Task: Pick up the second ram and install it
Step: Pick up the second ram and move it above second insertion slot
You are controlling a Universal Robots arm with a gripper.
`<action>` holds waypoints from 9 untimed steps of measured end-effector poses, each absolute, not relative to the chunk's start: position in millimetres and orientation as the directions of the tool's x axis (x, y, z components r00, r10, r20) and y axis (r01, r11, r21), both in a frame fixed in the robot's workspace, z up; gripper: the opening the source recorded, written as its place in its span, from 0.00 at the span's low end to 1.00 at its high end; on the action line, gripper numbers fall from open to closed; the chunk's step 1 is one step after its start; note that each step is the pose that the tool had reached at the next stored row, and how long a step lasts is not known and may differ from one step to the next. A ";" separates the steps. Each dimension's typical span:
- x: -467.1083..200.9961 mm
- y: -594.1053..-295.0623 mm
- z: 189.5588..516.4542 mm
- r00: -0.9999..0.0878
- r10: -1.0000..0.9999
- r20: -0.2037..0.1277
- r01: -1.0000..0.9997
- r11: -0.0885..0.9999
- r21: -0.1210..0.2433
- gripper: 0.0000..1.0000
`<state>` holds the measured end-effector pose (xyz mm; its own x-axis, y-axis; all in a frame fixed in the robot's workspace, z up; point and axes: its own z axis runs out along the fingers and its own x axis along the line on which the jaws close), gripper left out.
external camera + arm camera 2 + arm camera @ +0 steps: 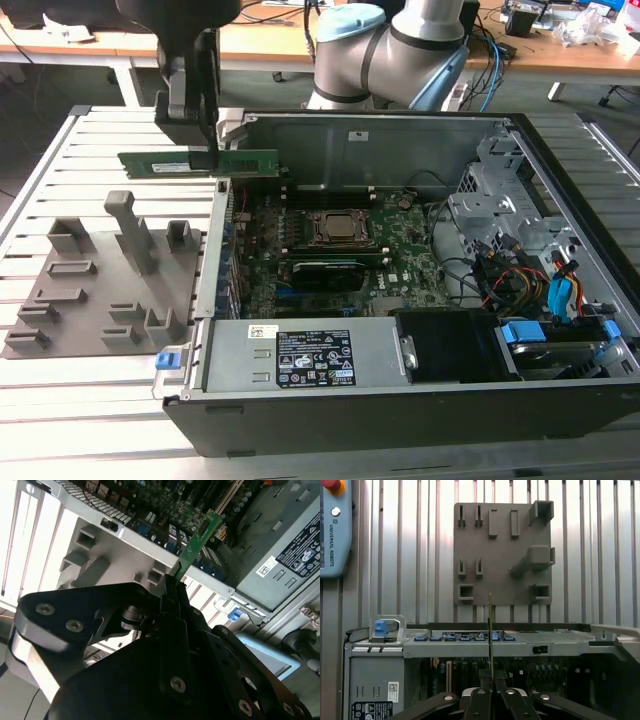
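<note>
Aloft, long thin green second ram (248,161), pinched by hand (203,152)

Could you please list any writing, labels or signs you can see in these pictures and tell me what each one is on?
Power supply: white and dark stickers, print too small to read.
Control pendant: a maker's name in lettering along its edge, a brand, so left unquoted.
Memory stick held in the shut gripper: no readable print.

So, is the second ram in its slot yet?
Out. The tool grips the second ram in the air, over the computer case's edge.
</note>
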<state>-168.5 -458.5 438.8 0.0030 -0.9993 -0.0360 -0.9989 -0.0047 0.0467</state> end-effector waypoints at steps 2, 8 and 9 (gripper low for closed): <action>-153.6 -458.3 438.8 0.003 -0.999 -0.036 -0.999 -0.005 0.048 0.14; -123.0 -457.9 438.8 0.003 -0.999 -0.036 -0.999 -0.005 0.049 0.14; -116.6 -457.9 438.8 0.003 -0.999 -0.036 -0.999 -0.005 0.049 0.14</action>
<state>-116.6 -457.9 438.8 0.0029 -0.9993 -0.0359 -0.9988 -0.0047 0.0490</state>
